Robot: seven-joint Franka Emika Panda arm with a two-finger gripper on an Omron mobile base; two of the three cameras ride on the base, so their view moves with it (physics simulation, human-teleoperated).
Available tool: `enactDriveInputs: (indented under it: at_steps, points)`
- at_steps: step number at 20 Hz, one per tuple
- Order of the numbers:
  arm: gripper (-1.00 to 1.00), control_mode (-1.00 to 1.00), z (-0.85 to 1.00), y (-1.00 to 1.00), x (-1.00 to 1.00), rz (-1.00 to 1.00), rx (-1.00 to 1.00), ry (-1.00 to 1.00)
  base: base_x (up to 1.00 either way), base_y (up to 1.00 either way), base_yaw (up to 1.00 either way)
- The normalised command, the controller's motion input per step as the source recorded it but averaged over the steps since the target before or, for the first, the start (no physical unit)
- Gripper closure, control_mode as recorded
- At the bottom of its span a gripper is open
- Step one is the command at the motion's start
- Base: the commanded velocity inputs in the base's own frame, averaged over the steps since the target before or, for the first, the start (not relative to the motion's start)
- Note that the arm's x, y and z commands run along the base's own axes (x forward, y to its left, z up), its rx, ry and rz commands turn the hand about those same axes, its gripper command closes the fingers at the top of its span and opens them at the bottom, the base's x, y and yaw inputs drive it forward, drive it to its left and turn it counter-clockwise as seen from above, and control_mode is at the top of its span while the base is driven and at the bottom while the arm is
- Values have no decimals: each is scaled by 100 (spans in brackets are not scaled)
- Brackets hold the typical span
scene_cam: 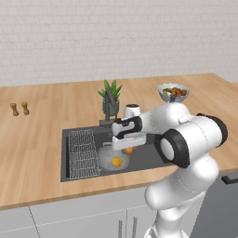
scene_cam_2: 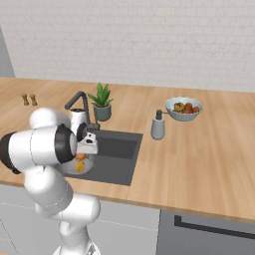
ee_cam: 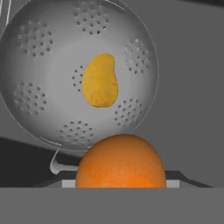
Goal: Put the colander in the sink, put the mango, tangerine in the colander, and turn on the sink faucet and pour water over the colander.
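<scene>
In the dark sink (scene_cam: 148,155) stands the grey colander (scene_cam: 106,157) with the yellow mango (scene_cam: 116,161) lying in its bowl. My gripper (scene_cam: 126,142) hangs just above the colander's right rim, shut on the orange tangerine (scene_cam: 129,150). In the hand view the tangerine (ee_cam: 121,162) sits close at the bottom, with the colander (ee_cam: 35,52) and the mango (ee_cam: 100,80) beyond it. The sink faucet (scene_cam: 110,104) rises behind the basin. No water is in view.
A wire grid rack (scene_cam: 82,153) covers the sink's left part. A green plant (scene_cam: 110,92) and a soap dispenser (scene_cam_2: 158,125) stand behind the sink. A pale fruit bowl (scene_cam: 173,92) sits at the back right, two small shakers (scene_cam: 20,109) far left.
</scene>
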Motion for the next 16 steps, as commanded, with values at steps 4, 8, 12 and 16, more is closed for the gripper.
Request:
enactDriveInputs:
  at_steps: [4,8,12,16]
  points:
    - [100,-100,-23,42,8,0,0,0,0,0,0]
    - [100,-100,-34,19,10,0,0,0,0,0,0]
    - [100,-100,-38,0,12,0,0,-1,0,0,0]
    - [100,-100,-29,0,12,0,0,-1,0,0,0]
